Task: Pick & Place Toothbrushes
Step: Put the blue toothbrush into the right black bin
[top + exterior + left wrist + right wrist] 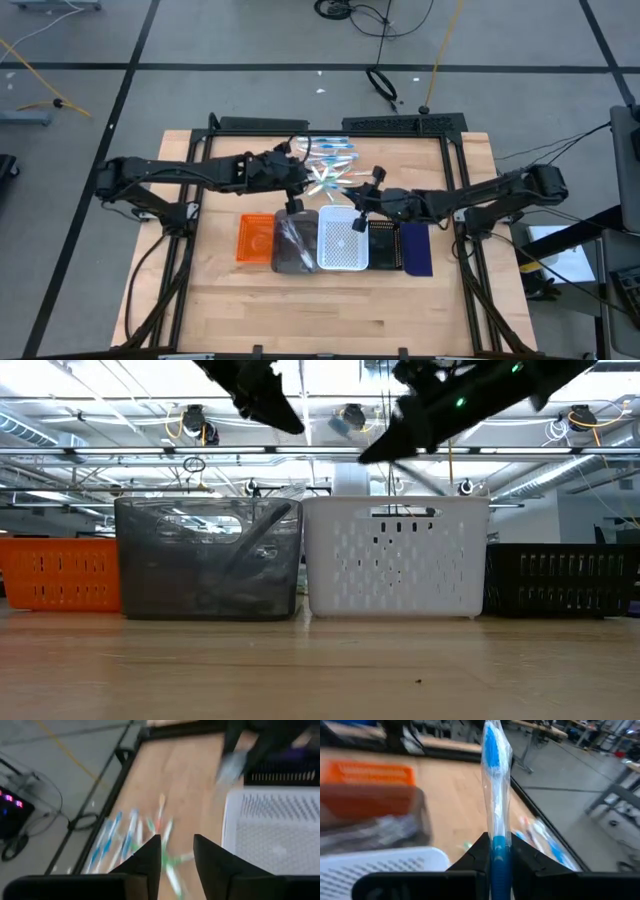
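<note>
Right gripper (498,851), jaws clamped on a blue wrapped plastic toothbrush (496,780) standing lengthwise out of them, above the white perforated tray (338,242); left gripper (176,856), jaws apart, empty

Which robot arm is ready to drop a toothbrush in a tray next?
The right one, probably. The right gripper is shut on a blue toothbrush and hangs near the white tray. The left gripper is open and empty, over the toothbrush pile.
</note>
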